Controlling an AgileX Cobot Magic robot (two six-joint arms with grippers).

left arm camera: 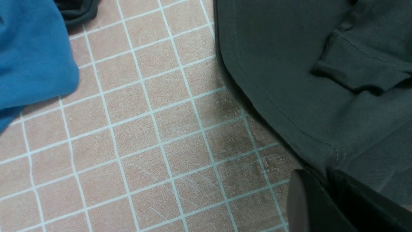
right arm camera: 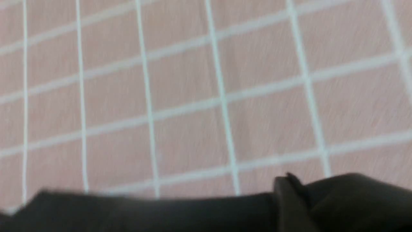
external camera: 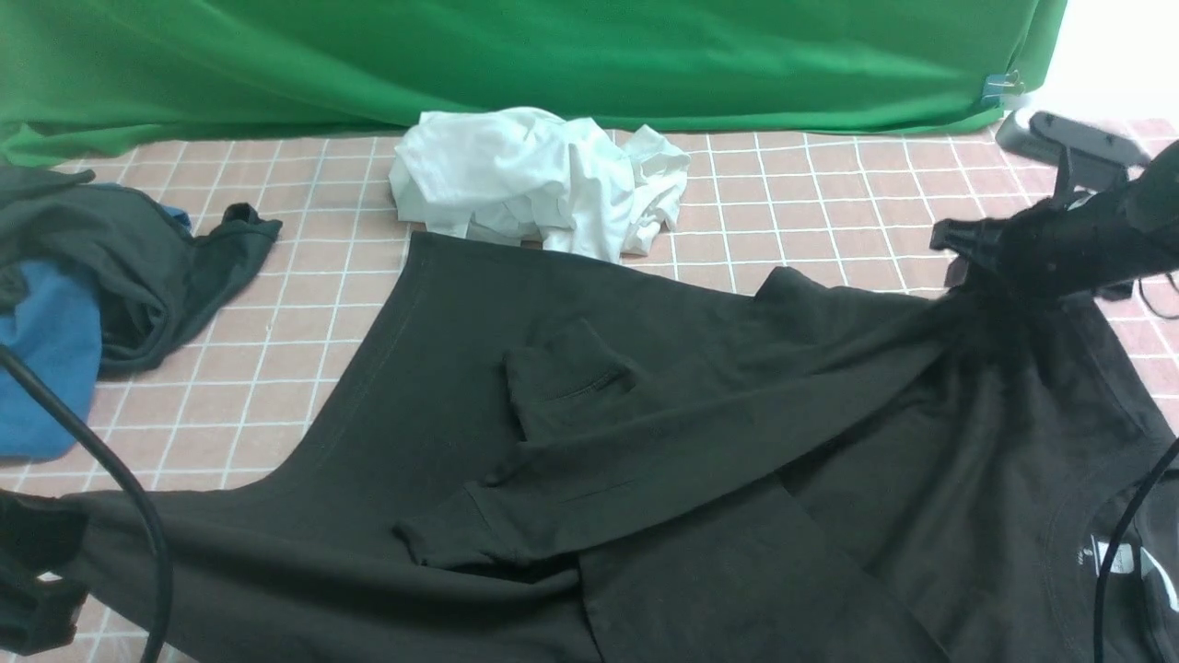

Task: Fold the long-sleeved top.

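Observation:
The long-sleeved top (external camera: pixel 645 414) lies spread across the checked table, dark, with both sleeves folded over its body; one cuff (external camera: pixel 562 373) is mid-body and another (external camera: pixel 442 534) lies nearer me. My right gripper (external camera: pixel 990 253) is at the far right, pinched on the shoulder cloth, which rises in a peak to it. In the blurred right wrist view, dark cloth (right arm camera: pixel 161 212) sits round that gripper (right arm camera: pixel 293 193). My left gripper (external camera: pixel 37 562) is at the near left edge. In the left wrist view it (left arm camera: pixel 325 183) is shut on the top's stitched hem corner (left arm camera: pixel 322 151).
A crumpled white garment (external camera: pixel 543 180) lies behind the top, touching its far hem. At the left are a dark greenish-grey garment (external camera: pixel 138 258) and a blue shirt (external camera: pixel 46 359). A green backdrop (external camera: pixel 553 55) closes the far side. A black cable (external camera: pixel 120 497) crosses the near left.

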